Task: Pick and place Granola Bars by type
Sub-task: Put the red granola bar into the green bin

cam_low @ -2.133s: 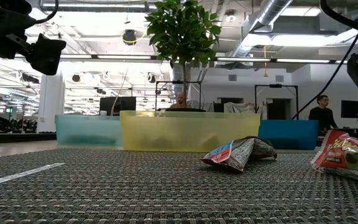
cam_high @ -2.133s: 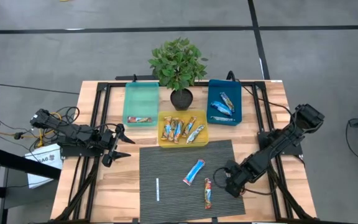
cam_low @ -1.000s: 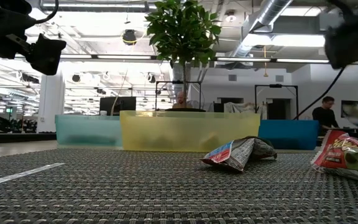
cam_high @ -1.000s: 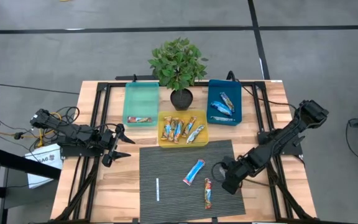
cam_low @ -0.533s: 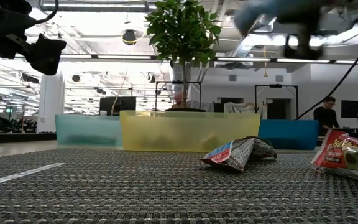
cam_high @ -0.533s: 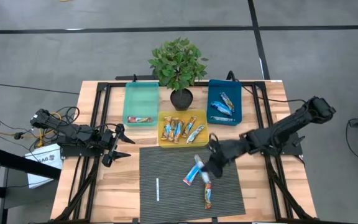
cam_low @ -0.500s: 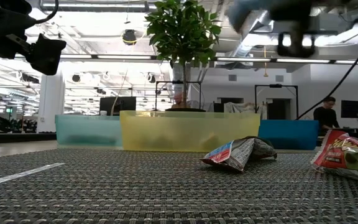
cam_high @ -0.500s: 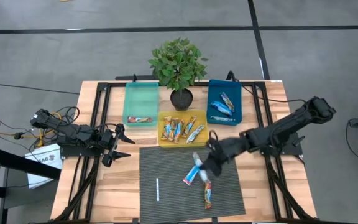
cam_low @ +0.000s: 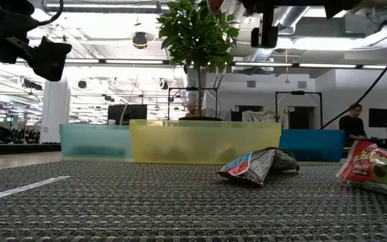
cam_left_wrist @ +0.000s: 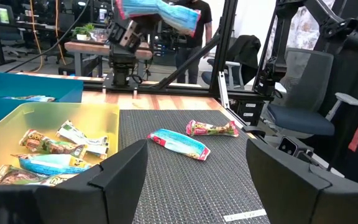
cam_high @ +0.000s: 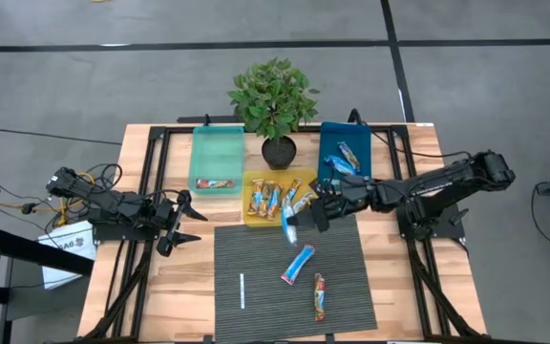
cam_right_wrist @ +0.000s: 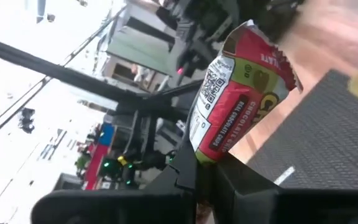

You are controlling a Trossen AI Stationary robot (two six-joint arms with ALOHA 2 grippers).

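From above, we see the right arm stretched high across the table, its right gripper [cam_high: 302, 217] at the near edge of the yellow bin [cam_high: 247, 198], clenched on the held bar [cam_high: 287, 226]. The bar hangs over the seam between that bin and the dark mat [cam_high: 256, 253].

The right wrist view adds what the top-down shot can't: the held bar [cam_right_wrist: 235, 102] pinched at one end, showing a red face with green and printed text. From the left wrist view the same bar [cam_left_wrist: 160, 12] looks pale blue, raised well above the table, so we won't call its type.

That left wrist view also gives us the mat's leftovers: the blue bar [cam_left_wrist: 179, 143] and the red-orange bar [cam_left_wrist: 211, 129] lying apart, with several wrapped bars in the yellow bin. The low view shows those two [cam_low: 257, 165] [cam_low: 375, 168] as crumpled wrappers, the arm only dark shapes overhead.

The left gripper [cam_high: 189, 221] waits at the table's left side, fingers spread, holding nothing.

Half a second ago the right gripper was over the mat, just above the blue bar [cam_high: 299, 265]; now it has swung back toward the bins. The blue bar, the red-orange bar [cam_high: 319, 296], the white stick [cam_high: 242, 291] and the left arm haven't moved
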